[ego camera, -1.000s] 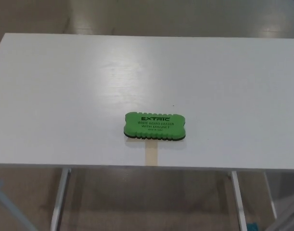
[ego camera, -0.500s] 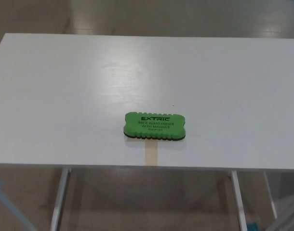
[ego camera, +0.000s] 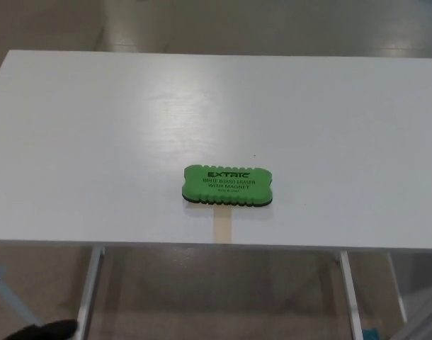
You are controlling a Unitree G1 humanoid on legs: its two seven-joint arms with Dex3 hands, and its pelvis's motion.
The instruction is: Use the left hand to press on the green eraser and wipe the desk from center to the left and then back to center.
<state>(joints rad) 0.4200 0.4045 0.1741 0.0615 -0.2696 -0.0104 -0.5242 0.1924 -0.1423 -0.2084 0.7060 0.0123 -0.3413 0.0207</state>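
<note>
Well, the eraser point(ego camera: 228, 185) lies flat on the desk point(ego camera: 95, 127), near its front edge at the middle, just behind a tan strip point(ego camera: 222, 227). I judge it light, with a soft foam body, so I'd press down on its broad top and not pinch it. A dark shape at the lower left corner may be my left hand point(ego camera: 42, 331); its fingers I cannot tell. The right hand is out of view.
</note>
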